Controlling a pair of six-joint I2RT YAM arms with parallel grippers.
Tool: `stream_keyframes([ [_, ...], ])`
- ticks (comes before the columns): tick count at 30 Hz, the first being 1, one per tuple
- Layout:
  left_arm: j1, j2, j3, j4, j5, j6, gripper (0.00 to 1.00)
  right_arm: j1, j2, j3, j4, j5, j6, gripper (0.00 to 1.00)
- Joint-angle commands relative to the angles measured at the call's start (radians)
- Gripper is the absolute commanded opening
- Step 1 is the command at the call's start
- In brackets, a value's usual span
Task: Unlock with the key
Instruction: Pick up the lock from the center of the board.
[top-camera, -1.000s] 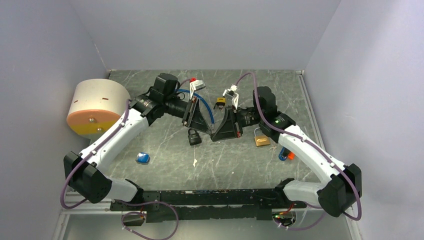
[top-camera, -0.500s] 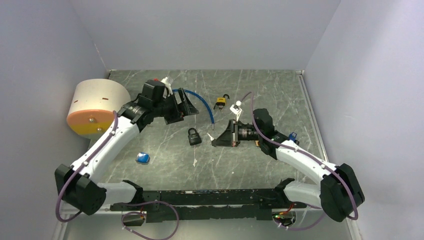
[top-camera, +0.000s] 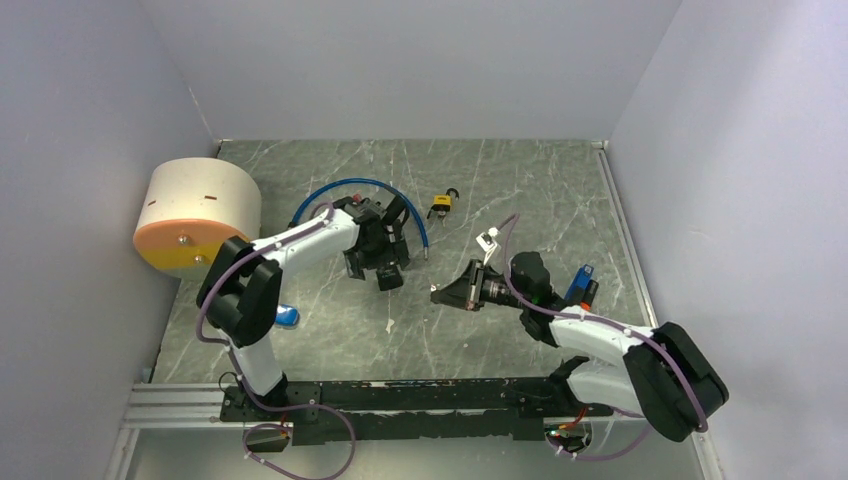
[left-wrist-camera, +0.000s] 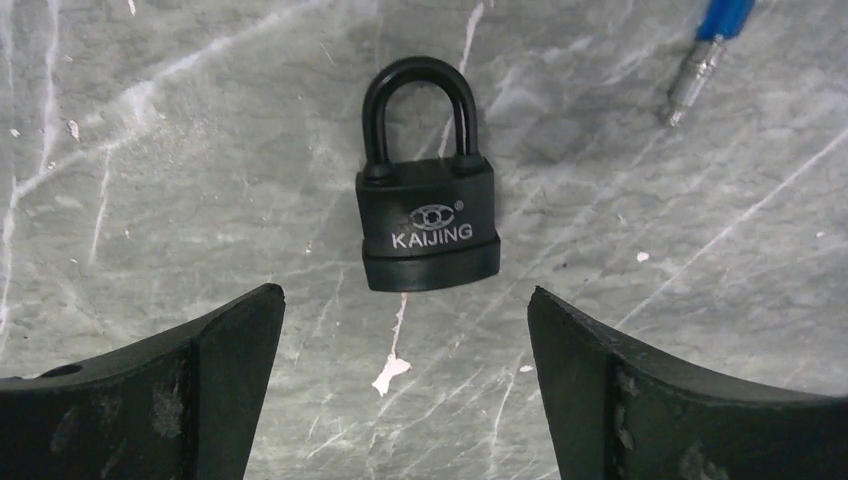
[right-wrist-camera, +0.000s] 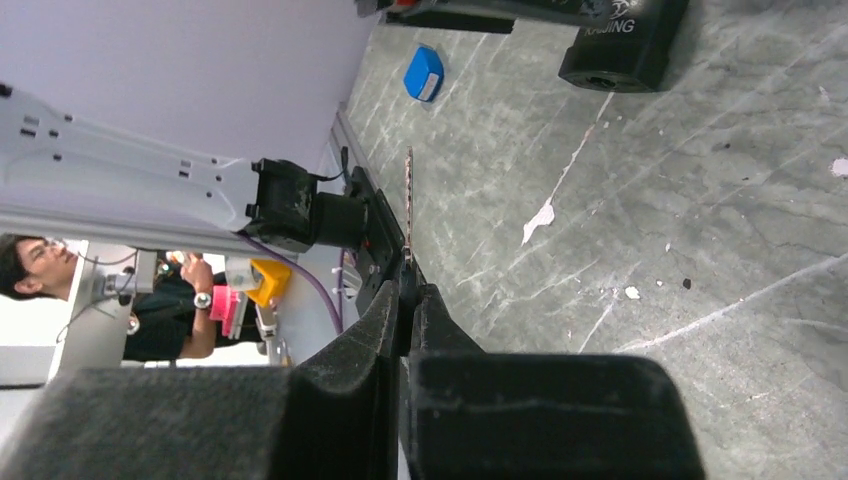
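A black KAIJING padlock (left-wrist-camera: 428, 225) lies flat on the grey marbled desk (top-camera: 520, 180), its shackle seated in the body and pointing away from the left arm's camera. The left end effector (left-wrist-camera: 405, 312) hangs over it, released, with its two black fingers (left-wrist-camera: 235, 340) spread wide to either side of the lock's base and touching nothing. In the overhead view the padlock (top-camera: 389, 277) sits near the middle of the desk, just under that end effector (top-camera: 378, 255).

To the right, the right end effector (right-wrist-camera: 410, 300) is low over the desk and clenched on a key (right-wrist-camera: 409, 200). The thin toothed blade, seen edge-on, sticks out past the fingertips toward the padlock's (right-wrist-camera: 625, 45) keyhole end, well apart from it. From above, this end effector (top-camera: 455, 293) points left toward the lock.

A blue cable (top-camera: 350, 185) arcs behind the left arm, its metal tip (left-wrist-camera: 690, 85) resting near the lock. A yellow-bodied padlock (top-camera: 440, 205) lies farther back, a small blue block (top-camera: 286, 316) sits near the left arm, and a cream-and-orange drum (top-camera: 195, 215) stands at the desk's left edge.
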Motion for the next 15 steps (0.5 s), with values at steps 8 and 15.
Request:
stream_keyframes([
  [8,0.102,0.09,-0.017,0.201,0.231,-0.033,0.94,0.009,0.128,-0.112,0.609,-0.108,-0.002,0.0],
  [15,0.109,0.143,-0.005,0.157,0.219,-0.042,0.94,0.009,0.205,-0.114,0.713,-0.11,0.049,0.0],
])
